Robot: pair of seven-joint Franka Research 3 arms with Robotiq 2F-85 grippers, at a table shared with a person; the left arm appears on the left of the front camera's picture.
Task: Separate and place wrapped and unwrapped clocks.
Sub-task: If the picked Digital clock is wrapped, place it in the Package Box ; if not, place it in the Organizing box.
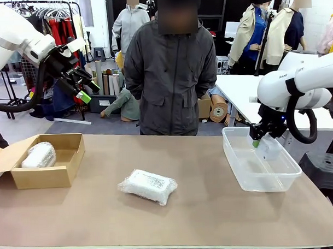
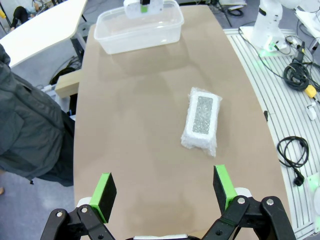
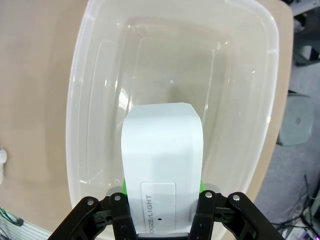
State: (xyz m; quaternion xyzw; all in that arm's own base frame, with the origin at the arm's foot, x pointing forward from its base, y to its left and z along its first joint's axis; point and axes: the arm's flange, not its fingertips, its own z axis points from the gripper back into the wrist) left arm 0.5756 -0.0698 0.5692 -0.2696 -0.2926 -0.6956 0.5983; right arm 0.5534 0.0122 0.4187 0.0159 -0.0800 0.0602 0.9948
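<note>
The right gripper (image 1: 257,142) pinches the bare clock (image 3: 162,145) over the clear tub (image 3: 80,100) at three o'clock; the next move is likely lowering it and letting go. The left gripper (image 2: 165,192) hangs spread at ten o'clock. The flat wrapped bundle (image 1: 148,186) lies mid-table, and the rounder bundle (image 1: 39,154) sits in the cardboard box (image 1: 45,177) at nine.

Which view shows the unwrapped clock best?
Right wrist view: the unwrapped clock sits large, gripped in the right hand above the clear bin. Front view gives a faint white glimpse; left wrist view, a tiny far shape.
</note>
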